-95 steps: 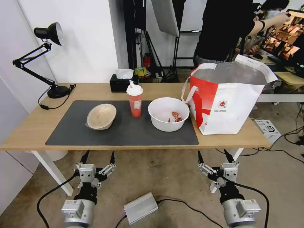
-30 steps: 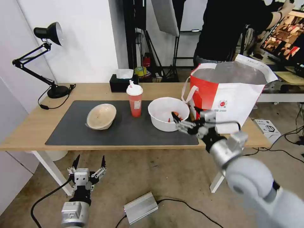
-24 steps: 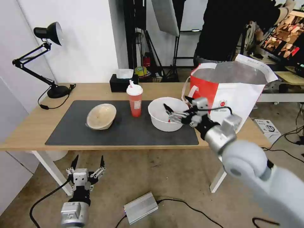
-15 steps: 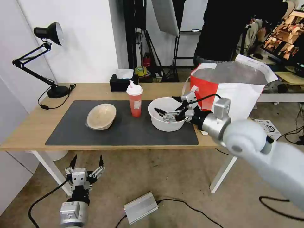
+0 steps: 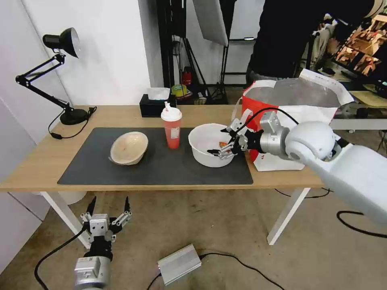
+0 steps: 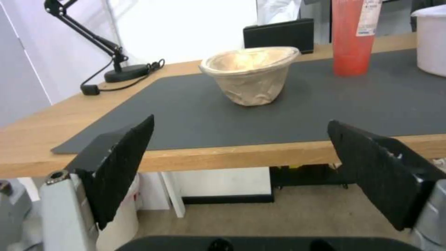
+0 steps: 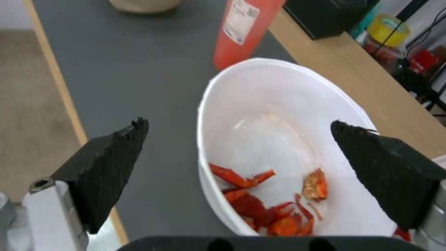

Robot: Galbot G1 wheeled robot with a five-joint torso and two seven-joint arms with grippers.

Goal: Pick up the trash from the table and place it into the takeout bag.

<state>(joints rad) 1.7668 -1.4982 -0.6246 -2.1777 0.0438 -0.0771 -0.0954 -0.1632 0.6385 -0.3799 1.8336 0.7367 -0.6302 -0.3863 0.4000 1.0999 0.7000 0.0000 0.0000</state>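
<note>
Swung up from beside the base, the right end effector (image 5: 224, 141) now spreads open over the white bowl (image 5: 209, 145) on the counter's mat (image 5: 121, 173), beside the bag (image 5: 294, 133). Light, probably flexible; its rim suits pinching. Left end effector (image 5: 108, 206) waits open below.

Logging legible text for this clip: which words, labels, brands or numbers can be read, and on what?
No text can be read as words here.
Takeout bag: print mostly hidden behind the right arm; unreadable.
Red drink cup: white label with small print, too blurred to read.
White bowl, beige bowl, black tissue box: no print visible.
</note>
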